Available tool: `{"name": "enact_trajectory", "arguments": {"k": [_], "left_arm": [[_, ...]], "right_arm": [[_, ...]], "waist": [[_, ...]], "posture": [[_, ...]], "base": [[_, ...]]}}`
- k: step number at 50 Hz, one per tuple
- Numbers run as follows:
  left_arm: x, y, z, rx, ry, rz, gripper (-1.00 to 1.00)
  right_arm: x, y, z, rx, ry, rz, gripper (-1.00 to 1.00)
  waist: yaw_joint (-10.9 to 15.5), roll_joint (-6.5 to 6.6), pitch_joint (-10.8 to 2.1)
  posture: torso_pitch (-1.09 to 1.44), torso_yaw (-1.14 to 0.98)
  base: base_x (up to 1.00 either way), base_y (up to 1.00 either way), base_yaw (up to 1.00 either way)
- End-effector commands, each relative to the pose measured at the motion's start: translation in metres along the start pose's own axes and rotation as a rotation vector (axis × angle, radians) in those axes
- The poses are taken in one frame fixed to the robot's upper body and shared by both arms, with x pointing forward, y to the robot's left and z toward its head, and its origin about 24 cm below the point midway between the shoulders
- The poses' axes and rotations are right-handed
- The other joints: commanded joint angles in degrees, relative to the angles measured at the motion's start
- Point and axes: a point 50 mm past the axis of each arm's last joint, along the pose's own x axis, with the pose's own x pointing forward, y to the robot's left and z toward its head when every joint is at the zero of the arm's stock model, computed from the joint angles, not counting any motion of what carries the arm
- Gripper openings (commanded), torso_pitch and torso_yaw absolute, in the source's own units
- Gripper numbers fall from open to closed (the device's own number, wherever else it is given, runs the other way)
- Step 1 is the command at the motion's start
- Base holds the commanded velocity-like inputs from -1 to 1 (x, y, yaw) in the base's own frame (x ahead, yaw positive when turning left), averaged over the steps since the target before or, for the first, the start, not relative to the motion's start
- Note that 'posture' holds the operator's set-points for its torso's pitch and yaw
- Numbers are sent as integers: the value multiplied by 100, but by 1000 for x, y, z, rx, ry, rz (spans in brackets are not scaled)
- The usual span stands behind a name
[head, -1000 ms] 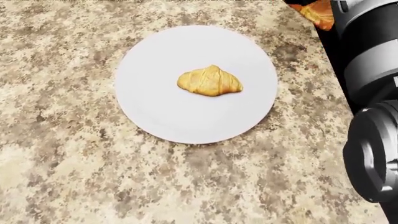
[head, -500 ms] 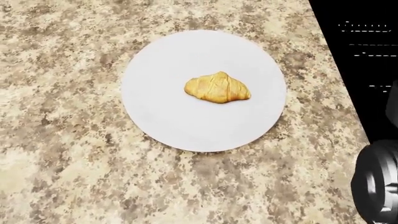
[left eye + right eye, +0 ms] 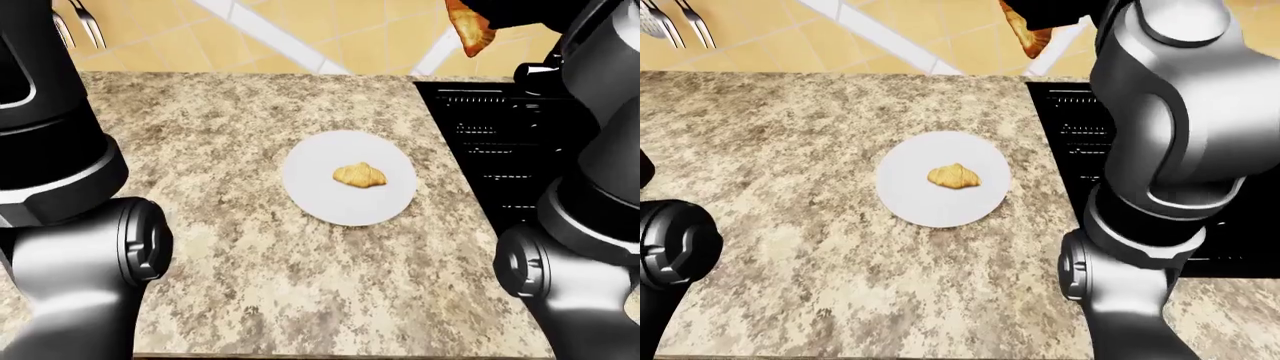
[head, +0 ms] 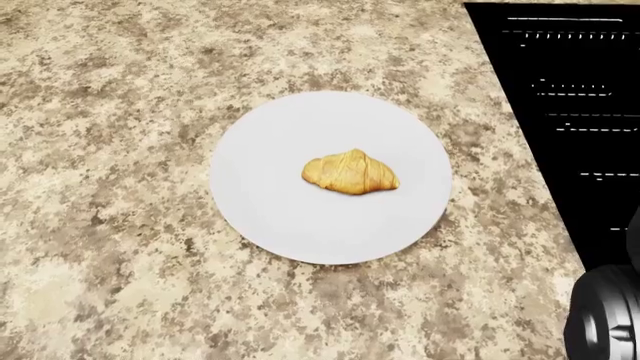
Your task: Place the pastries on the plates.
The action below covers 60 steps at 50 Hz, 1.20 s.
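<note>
1. One croissant is lying near the middle of the white plate on the speckled tabletop, flat side down, so this plate looks to be already served.

2. A second croissant is being carried high at the top of the left-eye view, above the edge of the black stove. It is hanging point-down under the right hand, which is mostly cut off by the frame edge.

3. The grip on that pastry cannot be told exactly. The fingers are out of frame, though the croissant is dangling in mid-air just under the hand, so it is judged to be pinched there.

4. The right arm is being held tall and bent. This is probably to keep the pastry clear of the tabletop while a second plate is being sought, and no other plate is being shown in any view.

5. The left arm is filling the left edge of the left-eye view. Its hand is not being shown, so its state is unknown.

6. Cutlery is hanging at the top left of the right-eye view, well apart from the plate and taking no part in the job.
</note>
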Motion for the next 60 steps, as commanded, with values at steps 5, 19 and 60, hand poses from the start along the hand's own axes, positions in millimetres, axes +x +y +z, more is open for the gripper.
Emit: {"name": "enact_trajectory", "arguments": {"k": [5,19,60], "left_arm": [[-6,5,11,2,-49,27,100],[-14,6,16,-14,-76,40,100],[-24,9,15,19,-72,65,100]], "right_arm": [[-14,-9,19,17,-76,-40,-100],[-21,-10,31,15,-113,-46,-100],[-29,-6,32,9,-118,-48,-100]], "waist": [[2,4,-164],[-4,10,-164],[-76,135,-781]], "posture": [[0,0],[0,0],[-14,0]], "base": [[0,0,0],[0,0,0],[-11,0,0]]}}
